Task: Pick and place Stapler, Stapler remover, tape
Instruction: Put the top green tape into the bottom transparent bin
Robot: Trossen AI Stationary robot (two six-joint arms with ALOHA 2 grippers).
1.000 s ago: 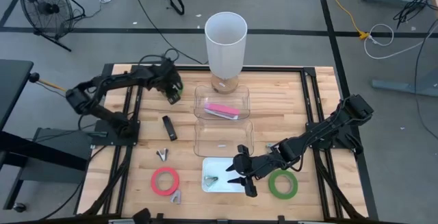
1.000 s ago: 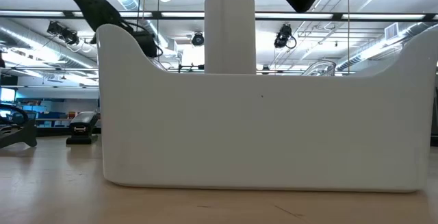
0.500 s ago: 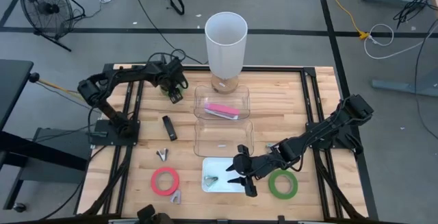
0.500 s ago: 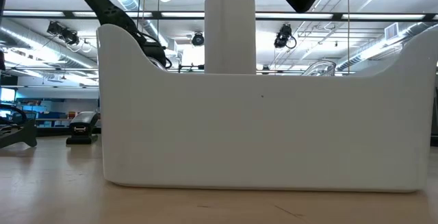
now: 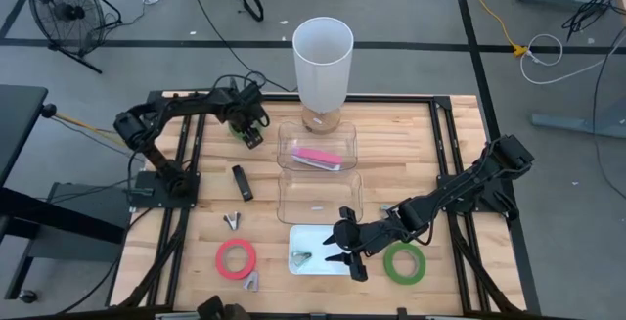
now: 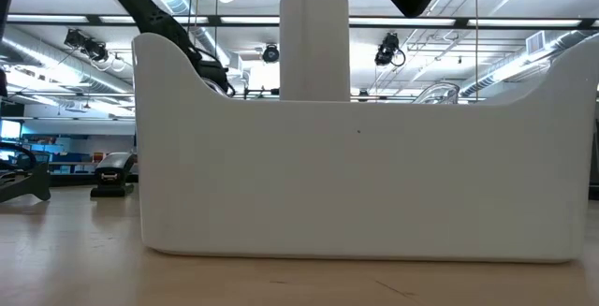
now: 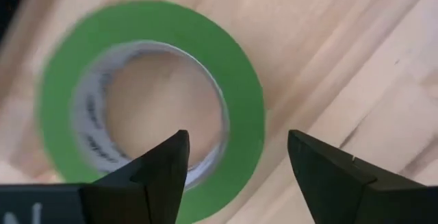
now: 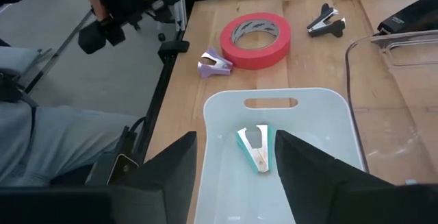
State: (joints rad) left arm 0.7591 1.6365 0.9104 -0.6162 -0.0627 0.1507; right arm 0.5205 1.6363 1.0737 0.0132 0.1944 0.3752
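Green tape roll (image 7: 150,107), unreadable print inside core, left gripper (image 7: 236,172) fingers apart.

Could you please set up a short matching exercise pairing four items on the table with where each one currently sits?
Items:
1. slim pink stapler
2. teal staple remover
3. red tape roll
4. green tape roll

Places:
A. in the white tray
B. under the left end effector
C. in the clear bin
D. on bare wood

Pairs: 1-C, 2-A, 3-D, 4-B

tape rolls (image 5: 236,258): 3 | staple removers (image 5: 300,257): 3 | staplers (image 5: 318,158): 2 | clear bins (image 5: 320,199): 2
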